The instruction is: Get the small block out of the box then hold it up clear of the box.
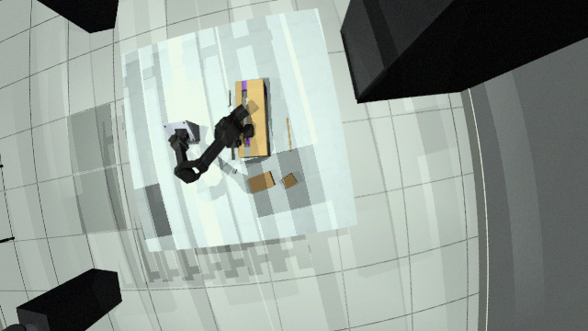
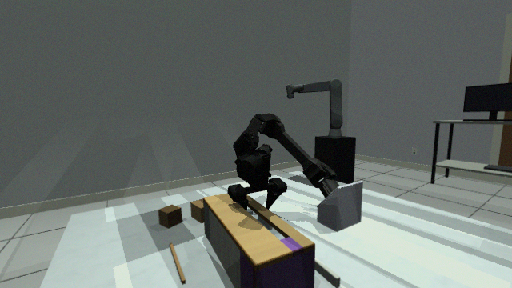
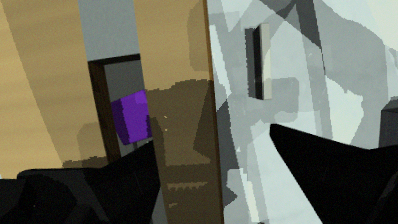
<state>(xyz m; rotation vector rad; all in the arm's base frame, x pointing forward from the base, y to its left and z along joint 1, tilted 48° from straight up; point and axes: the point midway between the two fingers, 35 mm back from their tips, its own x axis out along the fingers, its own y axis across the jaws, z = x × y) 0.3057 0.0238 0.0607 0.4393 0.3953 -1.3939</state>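
Note:
The box [image 1: 258, 119] [image 2: 236, 224] [image 3: 187, 60] has a wood-coloured top with a long slot. In the wrist view a small purple block [image 3: 131, 120] shows through the slot, inside the box, just beyond the left finger; its lower part and what it rests on are hard to see. Purple also shows at the box's near end in the exterior view. My gripper [image 1: 243, 137] [image 2: 257, 209] [image 3: 219, 133] is open and empty. It straddles the top's front strip: one finger is at the slot and seems to dip into it, the other hangs outside the clear front. The shelf's ends are not clearly visible.
Two brown blocks, a larger one [image 1: 261, 182] [image 2: 198, 210] and a smaller one [image 1: 289, 181] [image 2: 170, 216], stand past one box end. A thin wooden stick [image 1: 288, 134] [image 2: 178, 263] lies behind the box. A pale bar [image 1: 230, 97] [image 2: 328, 273] [image 3: 266, 61] lies before its front.

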